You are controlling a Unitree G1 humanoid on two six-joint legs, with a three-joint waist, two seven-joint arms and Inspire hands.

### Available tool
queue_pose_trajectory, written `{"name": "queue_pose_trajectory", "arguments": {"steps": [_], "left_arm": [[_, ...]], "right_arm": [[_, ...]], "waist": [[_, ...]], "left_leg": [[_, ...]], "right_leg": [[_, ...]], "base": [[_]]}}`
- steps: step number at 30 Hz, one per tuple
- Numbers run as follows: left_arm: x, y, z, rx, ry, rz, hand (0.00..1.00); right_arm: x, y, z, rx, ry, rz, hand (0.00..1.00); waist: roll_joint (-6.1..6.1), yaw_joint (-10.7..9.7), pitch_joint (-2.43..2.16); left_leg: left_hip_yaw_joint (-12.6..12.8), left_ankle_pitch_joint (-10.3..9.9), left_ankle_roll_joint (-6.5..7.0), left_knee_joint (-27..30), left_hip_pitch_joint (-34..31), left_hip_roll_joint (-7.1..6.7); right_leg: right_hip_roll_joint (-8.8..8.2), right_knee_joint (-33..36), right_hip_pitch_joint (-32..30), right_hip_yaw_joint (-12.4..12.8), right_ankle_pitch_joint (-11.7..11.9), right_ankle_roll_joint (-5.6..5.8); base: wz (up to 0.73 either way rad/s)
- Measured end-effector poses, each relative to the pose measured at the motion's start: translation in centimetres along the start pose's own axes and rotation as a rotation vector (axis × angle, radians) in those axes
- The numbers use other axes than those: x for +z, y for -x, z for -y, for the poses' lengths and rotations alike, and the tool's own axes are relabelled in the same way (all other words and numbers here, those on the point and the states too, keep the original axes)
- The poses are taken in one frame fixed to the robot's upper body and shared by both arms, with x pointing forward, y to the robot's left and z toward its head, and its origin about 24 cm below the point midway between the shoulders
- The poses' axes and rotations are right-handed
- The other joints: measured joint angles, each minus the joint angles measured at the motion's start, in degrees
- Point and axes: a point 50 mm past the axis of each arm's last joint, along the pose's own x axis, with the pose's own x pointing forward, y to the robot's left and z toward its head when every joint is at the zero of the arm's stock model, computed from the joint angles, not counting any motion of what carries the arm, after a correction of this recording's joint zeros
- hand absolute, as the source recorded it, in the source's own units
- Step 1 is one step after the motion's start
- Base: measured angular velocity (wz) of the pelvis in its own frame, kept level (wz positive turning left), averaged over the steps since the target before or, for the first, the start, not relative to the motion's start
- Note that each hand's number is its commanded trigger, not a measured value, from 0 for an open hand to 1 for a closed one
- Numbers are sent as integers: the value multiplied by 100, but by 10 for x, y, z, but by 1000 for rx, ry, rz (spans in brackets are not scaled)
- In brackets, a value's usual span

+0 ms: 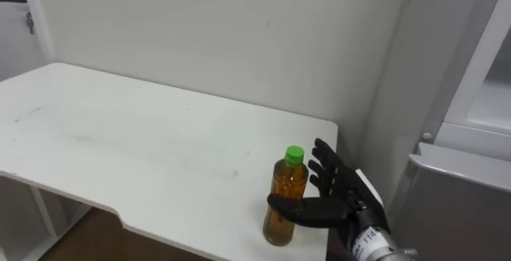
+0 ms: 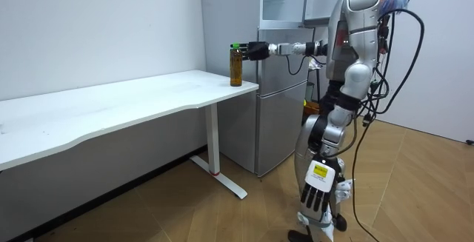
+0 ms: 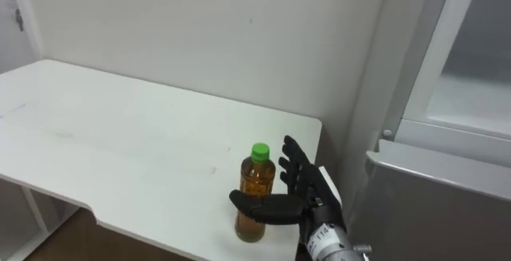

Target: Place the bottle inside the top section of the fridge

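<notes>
Right robot hand [image 1: 337, 187] released, fingers spread beside amber green-capped plastic bottle [image 1: 288, 179] at white bench [image 1: 120, 149] corner; grey fridge [image 1: 459, 213] close right; left robot hand [image 2: 317, 195] hangs relaxed.

Silver-grey body, black joints, dark cables at the back, black right hand [image 1: 335, 193] on a silver wrist.

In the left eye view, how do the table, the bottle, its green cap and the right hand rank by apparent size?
1. table
2. right hand and bottle, about alike, so unranked
3. green cap
</notes>
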Motion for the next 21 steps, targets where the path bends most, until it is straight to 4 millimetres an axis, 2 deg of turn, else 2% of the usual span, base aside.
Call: {"name": "queue_pose_trajectory", "arguments": {"steps": [7, 12, 16, 21], "left_arm": [[1, 0, 0, -14, 2, 3, 0], [0, 0, -2, -9, 18, -7, 0], [-1, 0, -2, -8, 18, -21, 0], [-3, 0, -1, -9, 17, -26, 0]], "right_arm": [[-2, -4, 3, -13, 4, -17, 0], [-6, -11, 7, -37, 21, -54, 0], [-4, -14, 7, -34, 28, -58, 0], [-10, -17, 13, -63, 37, -105, 0]], "waist": [[51, 49, 23], [57, 64, 15], [28, 84, -5], [-37, 184, -34]], "left_leg": [[-74, 1, 0, 51, -21, -9], [-78, 1, 0, 55, -31, -8], [-99, 1, -1, 62, -60, -9], [-194, 2, 0, 78, -45, -24]], "right_leg": [[-6, 0, 18, -113, 0, 0], [-7, 1, 16, -130, 0, 0], [-6, 1, 17, -167, 0, 0], [-13, 1, 47, -233, 0, 0]], "base": [[5], [0], [2], [7]]}}
